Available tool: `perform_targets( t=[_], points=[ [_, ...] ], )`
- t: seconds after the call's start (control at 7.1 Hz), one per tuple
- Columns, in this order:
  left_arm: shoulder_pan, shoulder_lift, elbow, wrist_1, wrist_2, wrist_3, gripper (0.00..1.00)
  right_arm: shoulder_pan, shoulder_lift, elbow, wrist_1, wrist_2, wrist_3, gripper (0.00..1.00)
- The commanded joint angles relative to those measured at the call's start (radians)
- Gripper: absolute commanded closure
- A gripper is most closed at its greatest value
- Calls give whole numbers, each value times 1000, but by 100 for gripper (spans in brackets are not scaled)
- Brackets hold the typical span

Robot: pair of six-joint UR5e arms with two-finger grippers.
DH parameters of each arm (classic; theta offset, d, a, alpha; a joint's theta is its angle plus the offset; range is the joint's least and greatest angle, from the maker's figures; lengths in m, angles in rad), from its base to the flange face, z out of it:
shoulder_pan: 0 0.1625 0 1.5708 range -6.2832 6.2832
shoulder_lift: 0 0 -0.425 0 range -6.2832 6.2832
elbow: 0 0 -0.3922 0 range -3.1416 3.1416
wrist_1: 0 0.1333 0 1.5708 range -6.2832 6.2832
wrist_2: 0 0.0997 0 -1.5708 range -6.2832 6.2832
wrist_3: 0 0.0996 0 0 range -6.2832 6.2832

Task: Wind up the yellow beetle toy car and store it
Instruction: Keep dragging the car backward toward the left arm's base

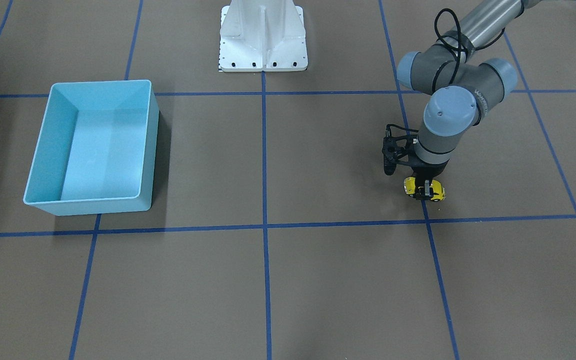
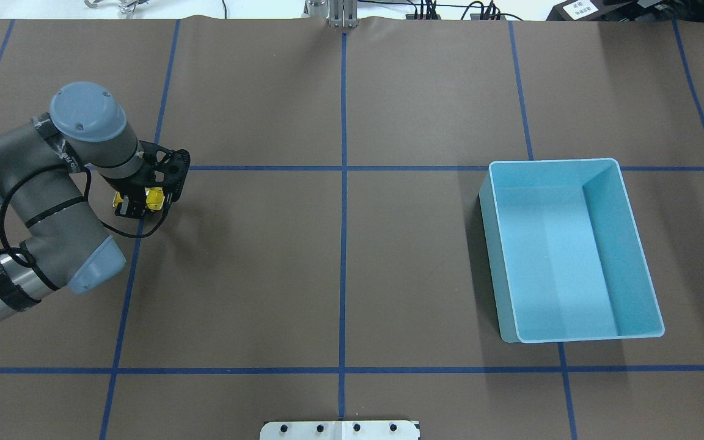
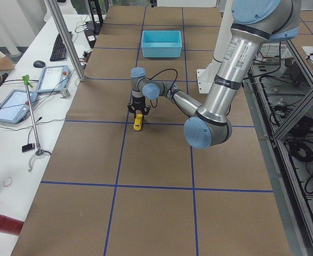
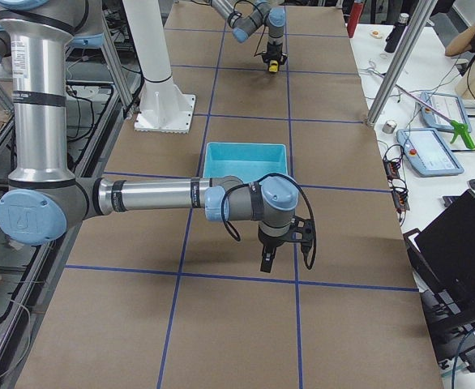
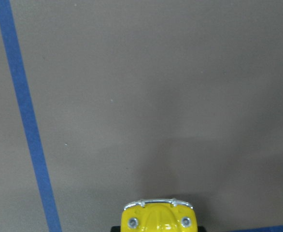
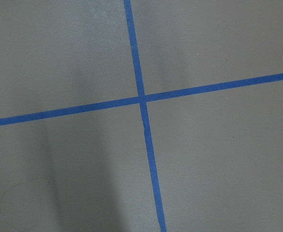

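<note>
The yellow beetle toy car sits low at the brown table, close to a blue tape line. My left gripper points straight down and is shut on it, one finger on each side. The car also shows in the overhead view, in the left wrist view at the bottom edge, and small in the left side view. I cannot tell whether its wheels touch the table. My right gripper shows only in the right side view, low over the table in front of the bin; I cannot tell whether it is open or shut.
The light blue bin stands empty on the robot's right half of the table, on the left in the front view. The white robot base is at the table's robot-side edge. Blue tape lines grid the brown surface.
</note>
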Motion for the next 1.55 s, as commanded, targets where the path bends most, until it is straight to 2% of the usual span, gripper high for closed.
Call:
perform_targets(
  t=[0.0, 0.85, 1.41],
  points=[
    [-10, 20, -2, -18, -1, 15, 100, -13, 37, 18, -66, -3, 0, 0],
    [-29, 86, -5, -85, -43, 44, 100, -13, -26, 27, -62, 6, -7, 0],
    [-72, 118, -5, -99, -60, 112, 100, -18, -28, 21, -60, 6, -9, 0]
  ],
)
